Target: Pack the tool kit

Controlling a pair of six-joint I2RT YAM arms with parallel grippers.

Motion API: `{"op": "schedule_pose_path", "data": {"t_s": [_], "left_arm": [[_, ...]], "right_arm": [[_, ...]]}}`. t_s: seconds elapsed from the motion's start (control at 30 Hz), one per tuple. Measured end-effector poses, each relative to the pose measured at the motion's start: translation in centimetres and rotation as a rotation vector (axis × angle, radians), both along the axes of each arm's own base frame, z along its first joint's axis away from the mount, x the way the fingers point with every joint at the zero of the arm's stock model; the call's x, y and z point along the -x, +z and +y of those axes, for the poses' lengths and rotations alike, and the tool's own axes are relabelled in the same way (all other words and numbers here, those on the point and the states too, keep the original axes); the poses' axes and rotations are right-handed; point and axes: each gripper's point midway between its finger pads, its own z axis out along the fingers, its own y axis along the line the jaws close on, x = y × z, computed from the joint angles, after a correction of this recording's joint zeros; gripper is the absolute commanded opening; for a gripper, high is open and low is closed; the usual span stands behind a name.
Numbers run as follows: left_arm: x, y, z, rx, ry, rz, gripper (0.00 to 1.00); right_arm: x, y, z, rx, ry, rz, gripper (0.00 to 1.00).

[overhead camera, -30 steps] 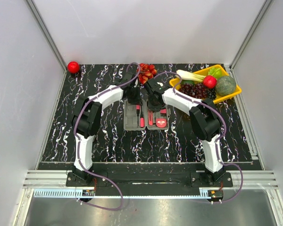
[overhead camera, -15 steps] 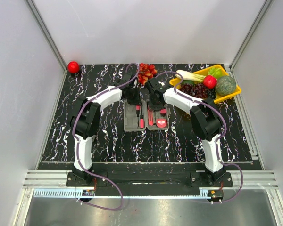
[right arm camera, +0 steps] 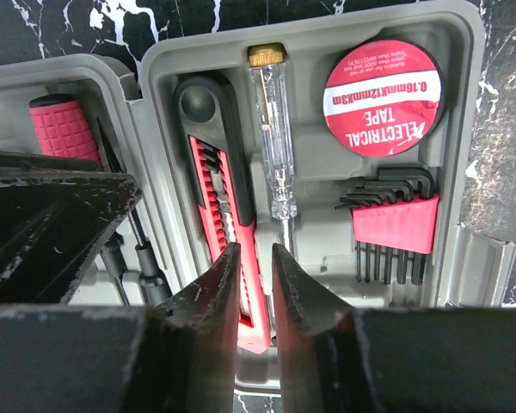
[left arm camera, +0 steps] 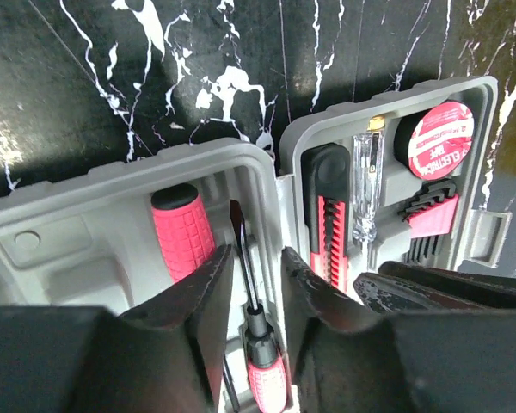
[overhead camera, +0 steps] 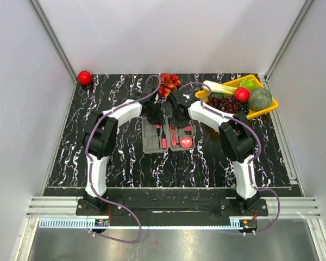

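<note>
The grey tool kit case (overhead camera: 150, 142) lies open in the middle of the table. My left gripper (overhead camera: 154, 117) hovers over its left half; in the left wrist view the gripper (left arm camera: 256, 262) has its jaws a narrow gap apart, astride a red-handled screwdriver (left arm camera: 267, 379) lying in its slot beside a red handle (left arm camera: 182, 232). My right gripper (overhead camera: 179, 119) is over the right half; in the right wrist view the gripper (right arm camera: 255, 258) has its jaws slightly apart just above the red knife (right arm camera: 219, 198). A clear tester screwdriver (right arm camera: 273, 155), round tape (right arm camera: 381, 95) and hex keys (right arm camera: 394, 225) sit in their slots.
A yellow tray (overhead camera: 270, 106) of fruit and vegetables stands at the back right. A bunch of red fruit (overhead camera: 169, 84) lies just behind the case. A red ball (overhead camera: 85, 77) is in the back left corner. Walls close in the table on three sides.
Both grippers have shifted slightly over the open case. The case and its tools look unmoved.
</note>
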Motion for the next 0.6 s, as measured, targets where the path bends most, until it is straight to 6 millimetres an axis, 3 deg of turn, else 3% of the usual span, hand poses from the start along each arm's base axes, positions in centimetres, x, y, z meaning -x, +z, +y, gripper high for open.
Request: {"op": "schedule_pose_path", "data": {"t_s": [0.13,0.27,0.4,0.6], "left_arm": [[0.1,0.1,-0.3,0.006,0.004,0.008,0.44],[0.0,0.1,-0.2,-0.003,0.008,0.005,0.3],[0.0,0.0,0.2,-0.021,0.022,0.008,0.18],[-0.7,0.6,0.1,-0.024,0.029,-0.007,0.12]], "right_arm": [[0.0,0.0,0.1,-0.005,0.002,0.002,0.27],[0.1,0.5,0.5,-0.027,0.011,0.002,0.27],[0.2,2.3,1.4,-0.095,0.045,-0.036,0.27],[0.8,4.6,3.4,-0.178,0.135,-0.084,0.26]]}}
